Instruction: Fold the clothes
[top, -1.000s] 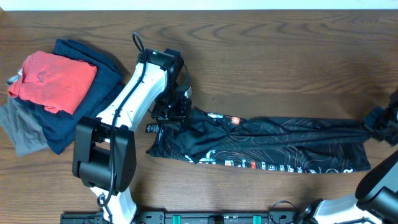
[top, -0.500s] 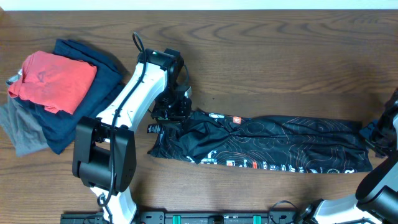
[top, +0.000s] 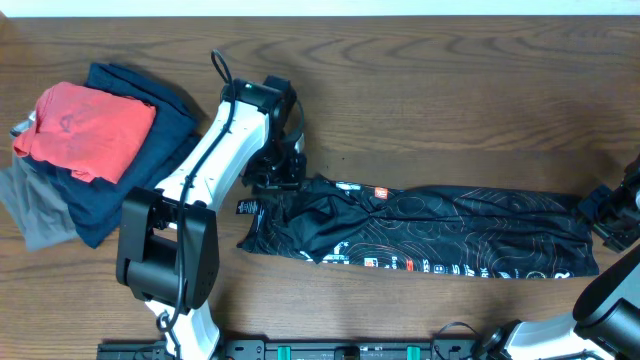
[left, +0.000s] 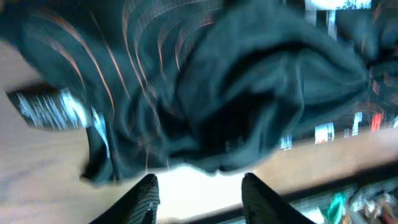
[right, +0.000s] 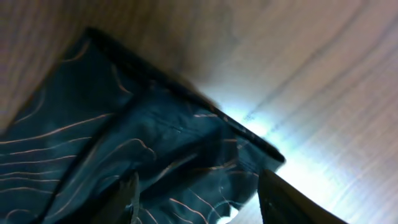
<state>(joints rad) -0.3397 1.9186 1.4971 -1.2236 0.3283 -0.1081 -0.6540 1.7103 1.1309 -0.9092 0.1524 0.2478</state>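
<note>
Two pincers are bracketing the black jersey (top: 440, 230), which is lying stretched in a long, narrow band on the table (top: 450, 90) between them. The left pincer (top: 276, 172) is hanging over the bunched end. Its fingers (left: 147, 191) are standing spread, with only bare wood showing between them and the cloth heaped just ahead. The right pincer (top: 612, 208) is sitting at the opposite end, likewise spread, with the hemmed corner lying just in front of its tips.

The heap ahead of the left pincer is looking rumpled, so a bite there is probably risking one layer only, dragging the fold crooked. The right pincer is working at the very corner, where a thin grip is liable to be slipping out mid-lift. The stacked garments (top: 88, 125), lying well apart beyond the left pincer, are posing little risk.
</note>
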